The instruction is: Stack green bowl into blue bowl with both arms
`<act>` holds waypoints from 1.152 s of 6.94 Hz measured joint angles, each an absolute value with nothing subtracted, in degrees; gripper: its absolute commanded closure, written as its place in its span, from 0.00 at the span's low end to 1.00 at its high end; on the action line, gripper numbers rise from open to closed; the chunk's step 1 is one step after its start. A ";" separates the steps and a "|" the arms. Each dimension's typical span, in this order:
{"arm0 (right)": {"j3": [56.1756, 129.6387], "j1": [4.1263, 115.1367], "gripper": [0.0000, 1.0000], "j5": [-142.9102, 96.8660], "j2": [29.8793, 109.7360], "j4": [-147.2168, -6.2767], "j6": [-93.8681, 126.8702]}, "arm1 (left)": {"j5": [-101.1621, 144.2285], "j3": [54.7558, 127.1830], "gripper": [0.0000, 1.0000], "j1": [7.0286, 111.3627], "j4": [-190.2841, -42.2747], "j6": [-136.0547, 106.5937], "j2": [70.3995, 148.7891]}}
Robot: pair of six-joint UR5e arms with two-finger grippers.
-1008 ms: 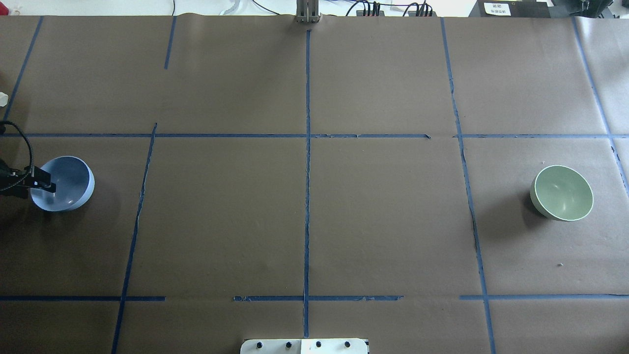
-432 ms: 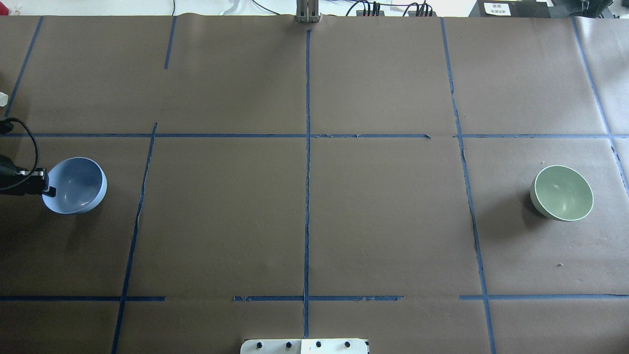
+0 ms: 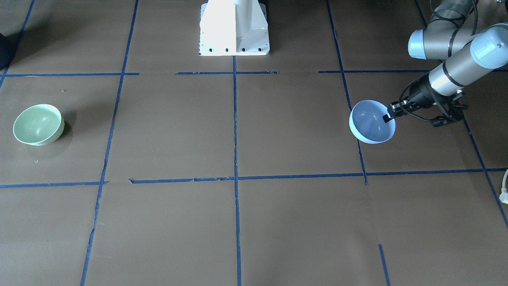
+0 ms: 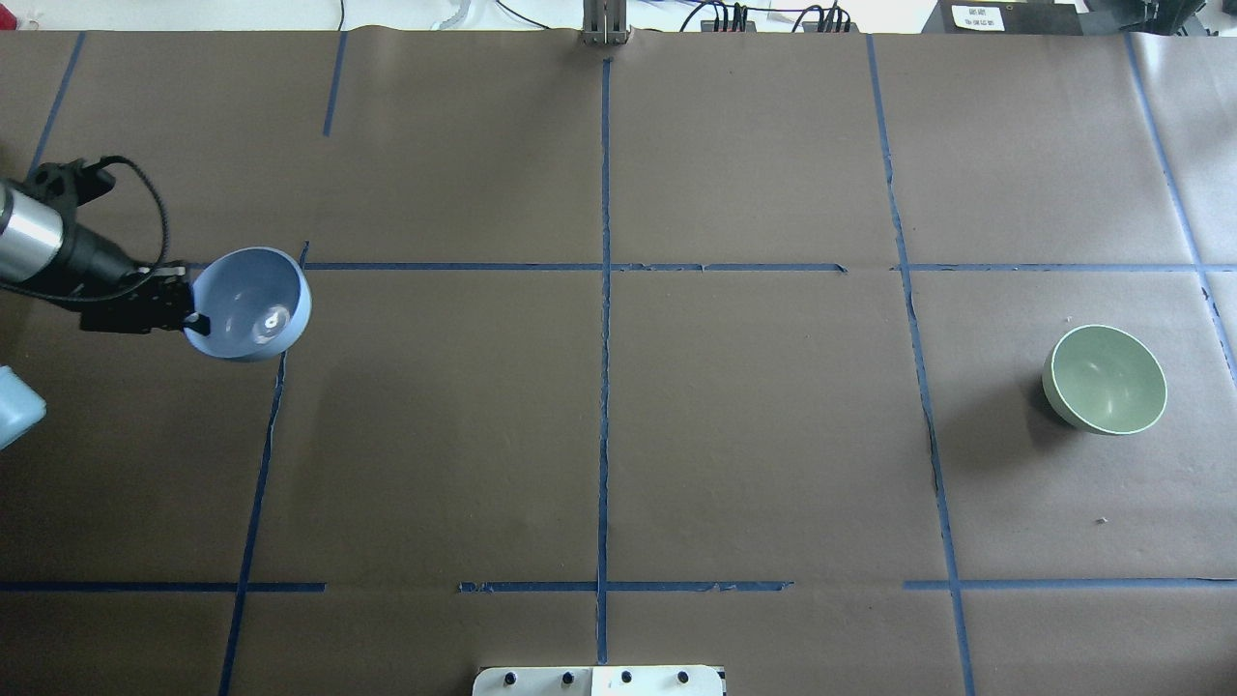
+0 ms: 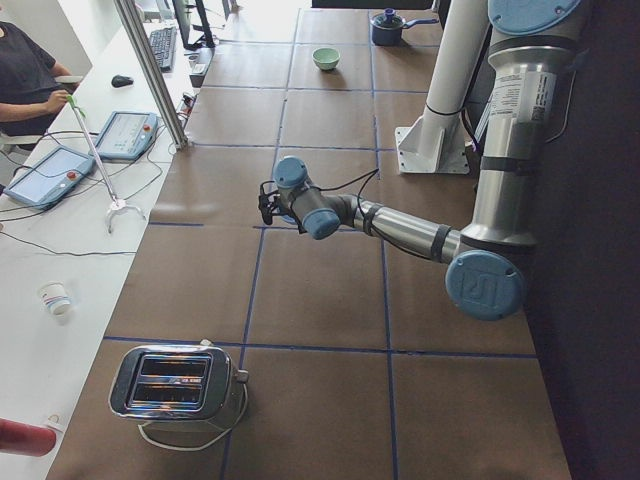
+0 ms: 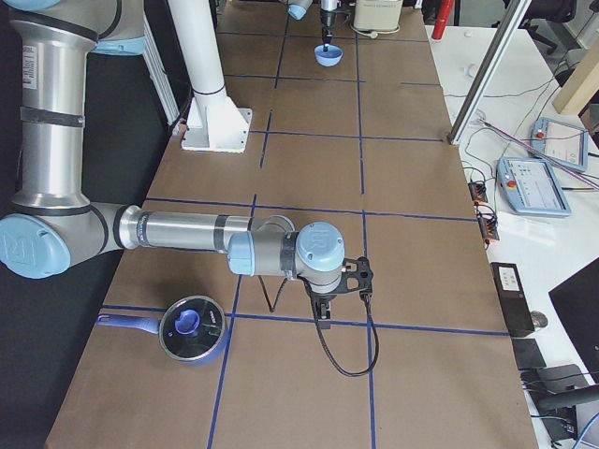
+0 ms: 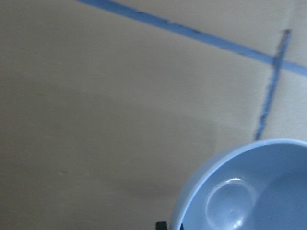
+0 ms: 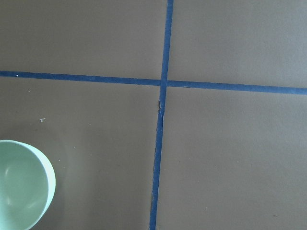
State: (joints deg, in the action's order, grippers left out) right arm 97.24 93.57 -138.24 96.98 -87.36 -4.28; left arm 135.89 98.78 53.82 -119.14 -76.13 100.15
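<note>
The blue bowl (image 4: 253, 304) hangs in the air at the table's left side, upright, gripped at its left rim. My left gripper (image 4: 196, 321) is shut on that rim, one finger inside the bowl; it also shows in the front view (image 3: 387, 117) with the blue bowl (image 3: 372, 121). The left wrist view shows the blue bowl (image 7: 249, 191) above bare paper. The green bowl (image 4: 1105, 379) sits upright on the table at the right, alone; it also shows in the right wrist view (image 8: 21, 184). My right gripper (image 6: 323, 316) points down above the table; it is open.
Brown paper with blue tape lines (image 4: 605, 290) covers the table. The white pedestal (image 3: 234, 28) stands at the robot's side. A toaster (image 5: 178, 385) stands at the left end, a lidded pot (image 6: 192, 329) at the right end.
My left gripper has lifted the blue bowl and carried it right and away from the robot. The green bowl has not moved.
</note>
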 measured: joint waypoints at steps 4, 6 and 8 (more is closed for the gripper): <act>97.57 93.53 0.00 -138.57 96.92 -87.28 -4.20 | 119.61 95.49 1.00 35.00 -105.44 -96.18 124.51; 97.63 93.52 0.00 -138.79 96.93 -87.28 -4.20 | 114.87 91.10 0.91 31.20 -105.00 -98.30 129.01; 97.84 93.52 0.00 -138.97 97.03 -87.28 -4.18 | 113.95 89.88 0.00 30.49 -105.02 -98.38 129.84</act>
State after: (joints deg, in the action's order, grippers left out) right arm 97.84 93.52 -138.97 97.03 -87.28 -4.18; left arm 113.95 89.88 30.49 -105.02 -98.38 129.84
